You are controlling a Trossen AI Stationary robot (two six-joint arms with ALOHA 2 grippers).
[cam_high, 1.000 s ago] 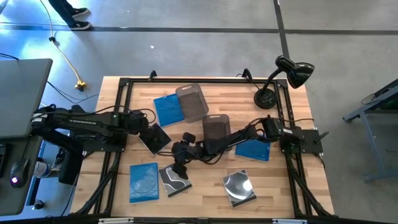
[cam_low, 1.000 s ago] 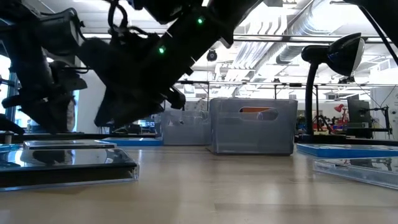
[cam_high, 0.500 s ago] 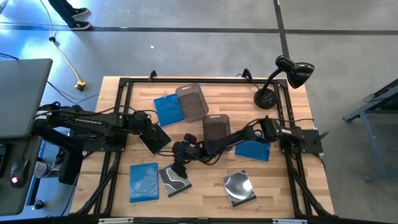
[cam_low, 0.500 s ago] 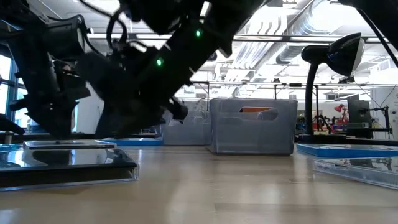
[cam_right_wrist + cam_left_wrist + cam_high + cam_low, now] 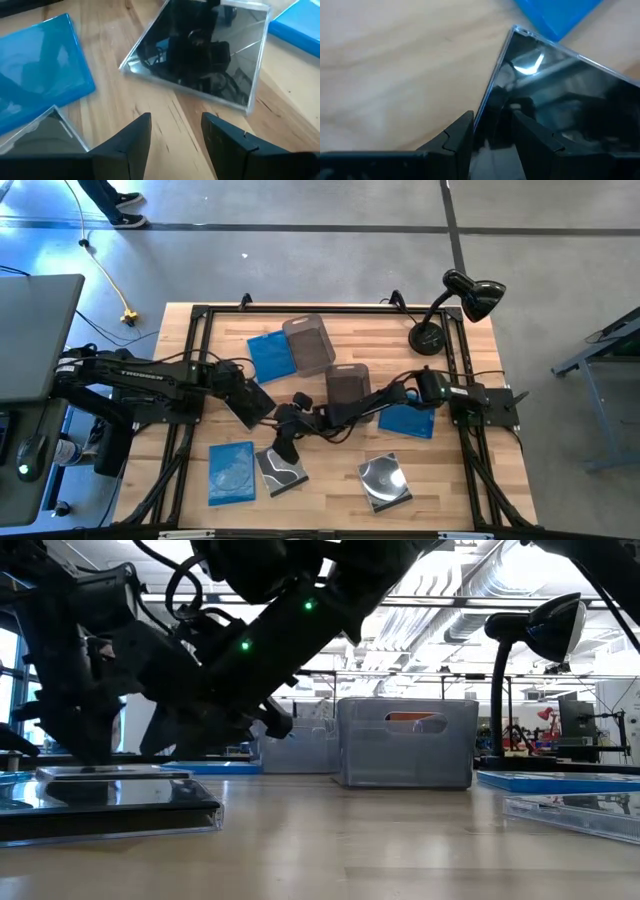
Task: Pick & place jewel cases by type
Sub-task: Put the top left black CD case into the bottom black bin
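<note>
your left gripper hovered part open over the edge of a dark jewel case lying at table centre-left; your right gripper hovered open, empty. both tubs looked empty, six cases unsorted.

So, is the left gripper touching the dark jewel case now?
Not yet. In the left wrist view the left gripper has its two fingers on either side of the dark jewel case edge, not closed onto it.
</note>
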